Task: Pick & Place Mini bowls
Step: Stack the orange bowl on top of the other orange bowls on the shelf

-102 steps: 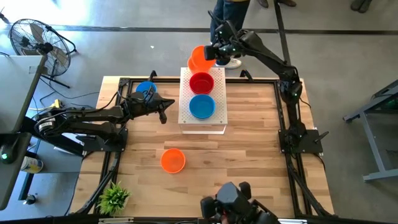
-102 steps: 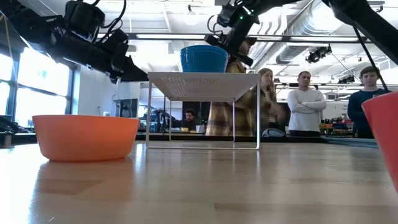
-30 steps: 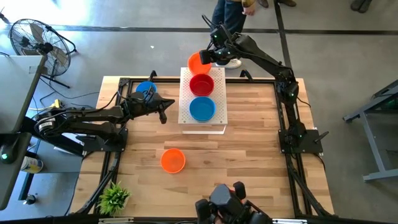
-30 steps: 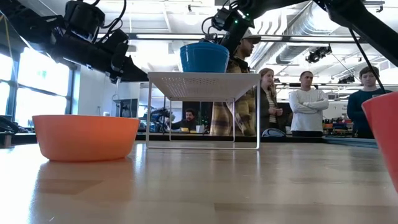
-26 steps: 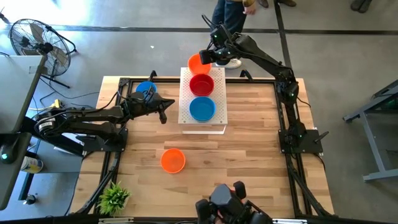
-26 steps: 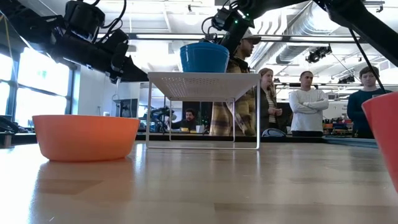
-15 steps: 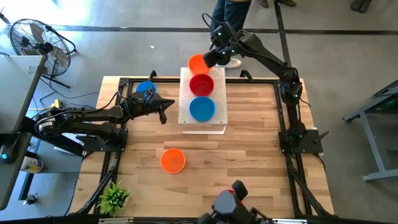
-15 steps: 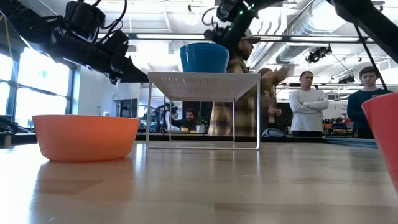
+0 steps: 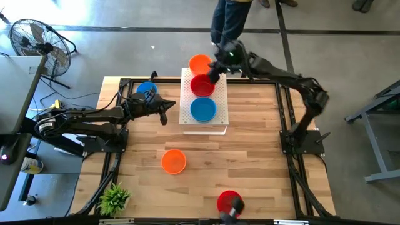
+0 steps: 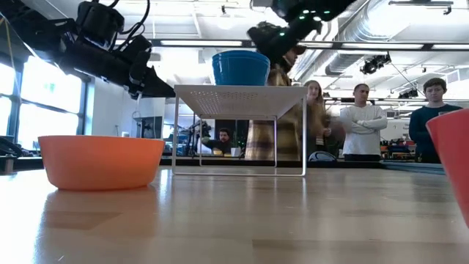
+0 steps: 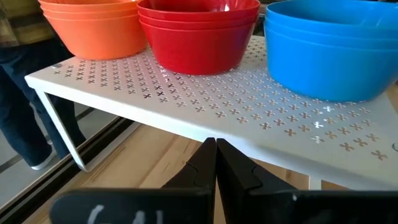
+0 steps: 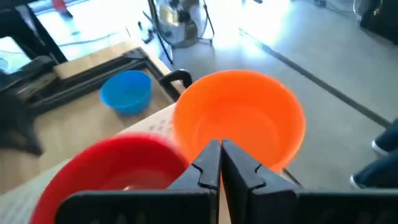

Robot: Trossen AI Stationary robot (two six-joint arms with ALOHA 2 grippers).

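Orange stack [image 9: 200, 62]: now set on platform [image 9: 220, 111] far end, beside red stack [image 9: 202, 84].
R gripper [image 9: 214, 72]: let go, fingers together, empty, pulled back over red.
L gripper [image 9: 164, 110]: together, idle nr platform's left edge.
Orange bowl [image 9: 174, 160], red bowl [image 9: 229, 201], blue bowl [image 9: 146, 89]: loose on worktop, to do.

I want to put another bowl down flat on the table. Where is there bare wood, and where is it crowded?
Bare wood lies right of the white platform toward the right arm's base, and between the platform and the lone orange bowl. The platform is crowded: orange stack, red stack, blue stack, with the right claw above.
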